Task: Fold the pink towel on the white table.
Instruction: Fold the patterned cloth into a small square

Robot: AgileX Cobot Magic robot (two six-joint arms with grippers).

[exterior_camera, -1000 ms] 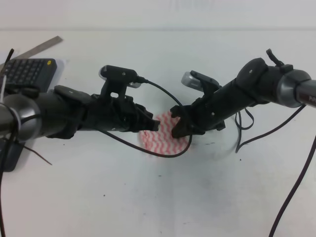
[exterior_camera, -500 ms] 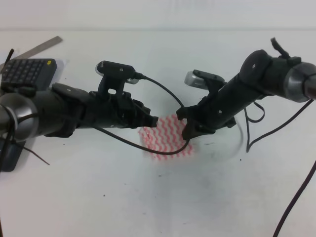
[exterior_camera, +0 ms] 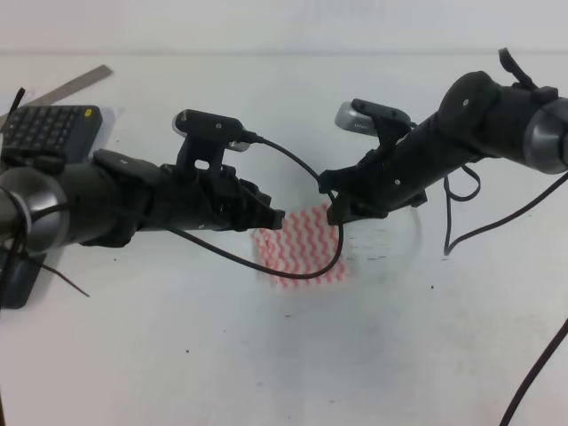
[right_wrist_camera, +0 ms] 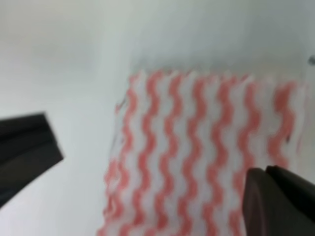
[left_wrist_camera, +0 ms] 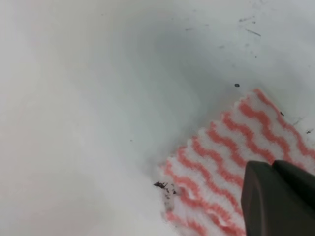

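The pink towel (exterior_camera: 300,248) lies flat as a small striped rectangle on the white table (exterior_camera: 266,355), near its middle. My left gripper (exterior_camera: 277,217) sits low at the towel's upper left corner, its fingers together; in the left wrist view the gripper (left_wrist_camera: 258,172) rests over the towel (left_wrist_camera: 216,152). Above the towel's upper right corner hangs my right gripper (exterior_camera: 334,211), lifted off the cloth. In the right wrist view the gripper (right_wrist_camera: 256,177) shows dark, closed fingers over the blurred towel (right_wrist_camera: 197,147), with nothing held.
A black keyboard (exterior_camera: 53,126) and a metal ruler (exterior_camera: 75,82) lie at the far left. A black cable (exterior_camera: 306,275) from the left arm loops across the towel's front edge. More cables (exterior_camera: 461,222) hang beside the right arm.
The towel went from bunched under the right gripper to lying flat. The right gripper then rose and drew back to the upper right. The left arm barely moved.
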